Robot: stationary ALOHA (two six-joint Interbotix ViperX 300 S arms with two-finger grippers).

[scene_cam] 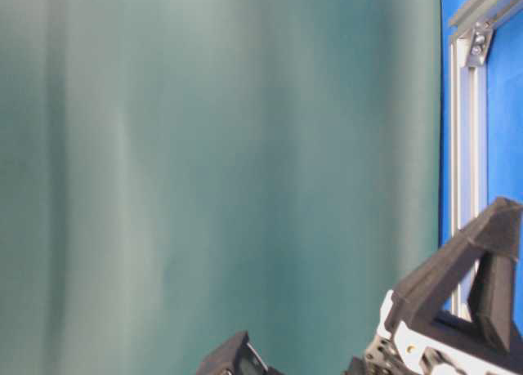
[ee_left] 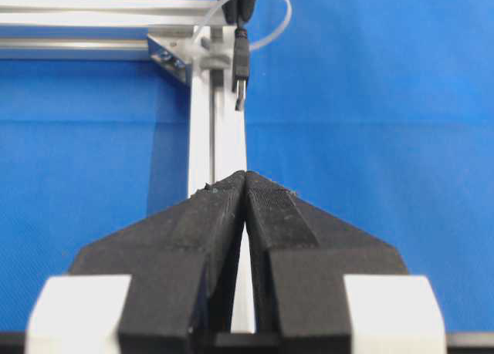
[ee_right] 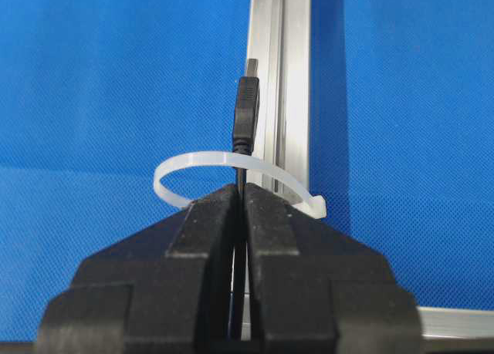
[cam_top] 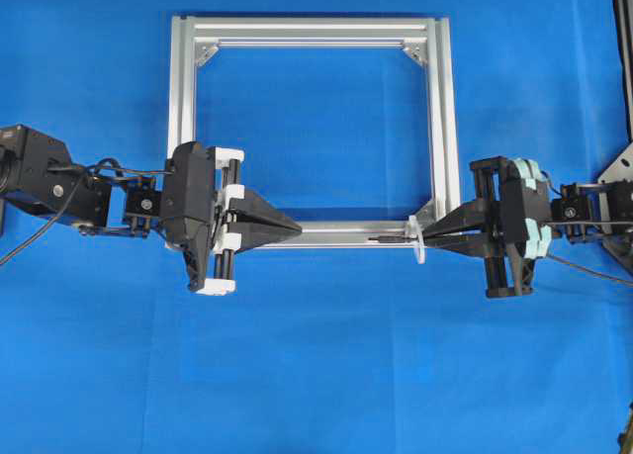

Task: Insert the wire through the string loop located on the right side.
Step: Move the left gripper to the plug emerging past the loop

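The wire's black plug with its metal tip (ee_right: 246, 111) sticks out past the white string loop (ee_right: 197, 160), and the thin black cable runs back through the loop into my right gripper (ee_right: 241, 189), which is shut on the wire. In the overhead view the plug (cam_top: 390, 239) lies along the frame's near bar, just left of the loop (cam_top: 418, 240), with the right gripper (cam_top: 429, 238) just right of it. My left gripper (cam_top: 300, 227) is shut and empty over the same bar, well left of the plug. In the left wrist view its tips (ee_left: 245, 175) point at the plug (ee_left: 241, 67) and the loop (ee_left: 272, 24).
The silver aluminium frame (cam_top: 178, 108) lies flat on the blue cloth, with corner brackets (cam_top: 207, 52) inside its corners. The table-level view is mostly a blurred grey-green surface, with a frame bar (scene_cam: 462, 154) and black gripper parts (scene_cam: 482, 261) at its right edge.
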